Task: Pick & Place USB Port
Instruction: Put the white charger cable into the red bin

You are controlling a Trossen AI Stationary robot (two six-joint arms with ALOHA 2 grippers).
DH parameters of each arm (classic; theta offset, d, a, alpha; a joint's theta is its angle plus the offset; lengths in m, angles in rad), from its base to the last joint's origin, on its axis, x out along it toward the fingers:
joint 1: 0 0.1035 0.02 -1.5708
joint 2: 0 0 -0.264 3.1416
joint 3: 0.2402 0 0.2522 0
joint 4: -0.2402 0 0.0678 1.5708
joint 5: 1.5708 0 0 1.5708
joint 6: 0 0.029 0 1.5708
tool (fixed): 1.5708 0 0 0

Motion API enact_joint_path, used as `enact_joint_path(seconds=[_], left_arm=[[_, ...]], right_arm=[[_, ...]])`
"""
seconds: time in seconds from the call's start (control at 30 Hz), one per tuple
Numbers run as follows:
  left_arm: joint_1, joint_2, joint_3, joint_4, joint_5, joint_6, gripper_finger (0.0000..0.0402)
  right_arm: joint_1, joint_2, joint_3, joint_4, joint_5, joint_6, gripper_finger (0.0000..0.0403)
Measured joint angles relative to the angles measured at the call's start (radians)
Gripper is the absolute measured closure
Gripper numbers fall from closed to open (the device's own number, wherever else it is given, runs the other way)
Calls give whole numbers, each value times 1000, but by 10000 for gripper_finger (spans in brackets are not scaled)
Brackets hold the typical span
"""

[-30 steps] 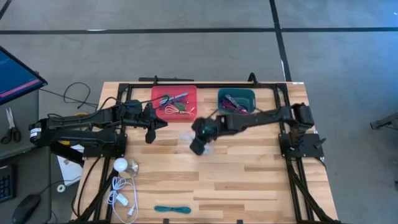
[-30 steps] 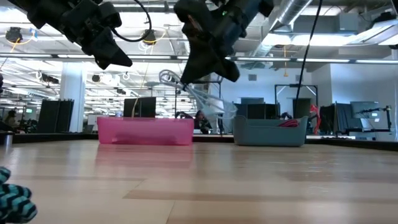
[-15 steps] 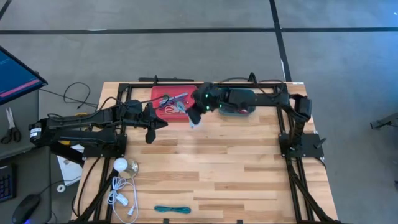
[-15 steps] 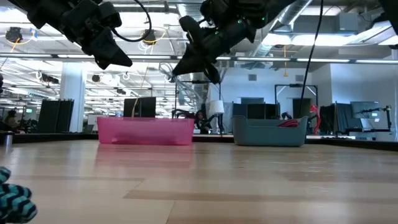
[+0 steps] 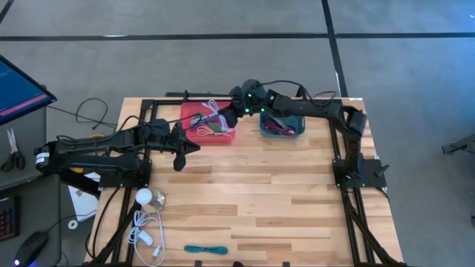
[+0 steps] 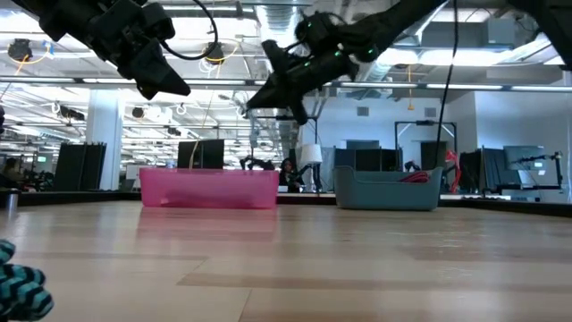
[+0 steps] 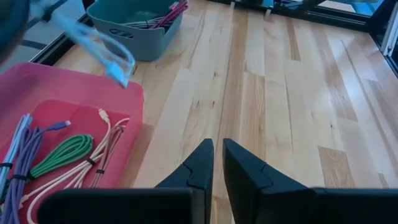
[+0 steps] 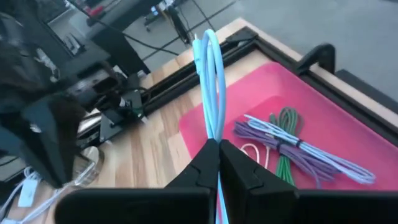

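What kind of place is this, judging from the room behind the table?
Probably an open office or lab set up for robot work. Beyond the wooden table are rows of dark monitors and exposed ceiling ducts, and a monitor, mouse and scissors lie beside the table.

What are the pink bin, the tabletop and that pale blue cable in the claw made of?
The pink bin looks like moulded plastic: smooth, evenly coloured, with rounded edges. The tabletop looks like jointed wooden planks with visible grain and a light sheen. The pale blue cable, pinched in the right claw, seems rubbery plastic-coated, bending in a loop.
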Motion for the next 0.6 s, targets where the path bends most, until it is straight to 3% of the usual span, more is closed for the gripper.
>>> enact_joint_path(seconds=[0.27, 0.6], left_arm=[[0, 0, 0, 3, 0, 0, 367], [0, 0, 0, 3, 0, 0, 367]], right_arm=[[-10, 182, 211, -54, -53, 0, 403], [-32, 376, 464, -343, -42, -6, 403]])
